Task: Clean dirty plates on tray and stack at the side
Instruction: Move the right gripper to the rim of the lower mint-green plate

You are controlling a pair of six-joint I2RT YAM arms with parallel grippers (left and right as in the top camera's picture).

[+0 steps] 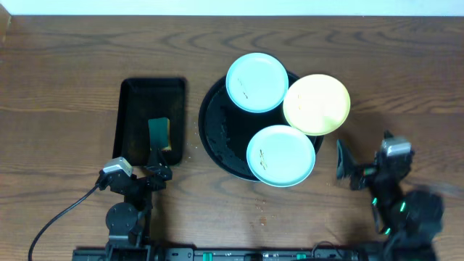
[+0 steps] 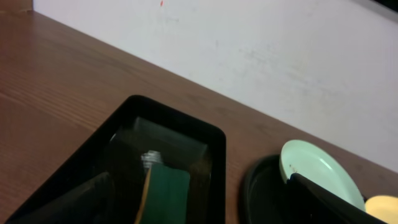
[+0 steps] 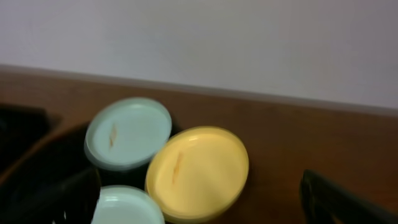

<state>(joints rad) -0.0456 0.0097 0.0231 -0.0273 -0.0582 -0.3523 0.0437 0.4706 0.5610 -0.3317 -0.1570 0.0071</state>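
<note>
The round black tray (image 1: 215,134) sits near the middle of the bench (image 1: 72,58), a little toward the right edge, and carries all three plates. The far mint plate (image 1: 257,82) overhangs the tray's far rim. The yellow plate (image 1: 316,104) hangs off its right side over bare wood. The near mint plate (image 1: 280,155) covers its near-right rim. The yellow plate touches both mint ones, and each plate shows a small brownish smear. Left of the tray and just apart from it lies a small rectangular tray (image 1: 134,109) holding a green-and-yellow sponge (image 1: 159,134) at its near end. The left end effector (image 1: 148,174) is by the bench's near edge, just at the small tray's near end, with its fingers spread wide in the wrist view and nothing between them. The right end effector (image 1: 360,168) is on the right side, about halfway back, just right of the yellow plate but not touching it, also wide and empty. A few crumbs (image 1: 261,208) lie on the wood nearer than the tray.
</note>
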